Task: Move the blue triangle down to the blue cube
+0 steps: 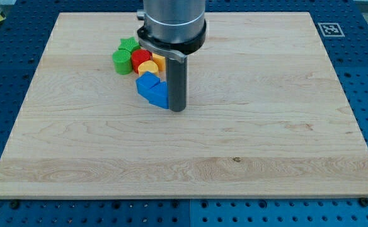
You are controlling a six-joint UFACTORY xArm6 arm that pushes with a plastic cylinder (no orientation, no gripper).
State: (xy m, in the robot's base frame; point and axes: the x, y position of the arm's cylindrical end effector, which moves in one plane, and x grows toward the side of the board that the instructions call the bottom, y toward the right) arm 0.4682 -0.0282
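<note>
Two blue blocks lie touching just left of the board's centre and read as one blue mass. The lower right one (159,94) looks like the blue triangle. The smaller upper left one (146,80) looks like the blue cube, though I cannot tell the shapes apart for certain. My tip (178,110) rests on the board right against the right side of the blue triangle. The dark rod stands upright and hides the triangle's right edge.
Above the blue blocks sits a tight cluster: a green star (128,44), a green cylinder (121,61), a red block (141,58), a yellow cylinder (148,67) and another yellow block (159,61). The arm's body hides the board's top middle. The wooden board (266,139) lies on a blue perforated table.
</note>
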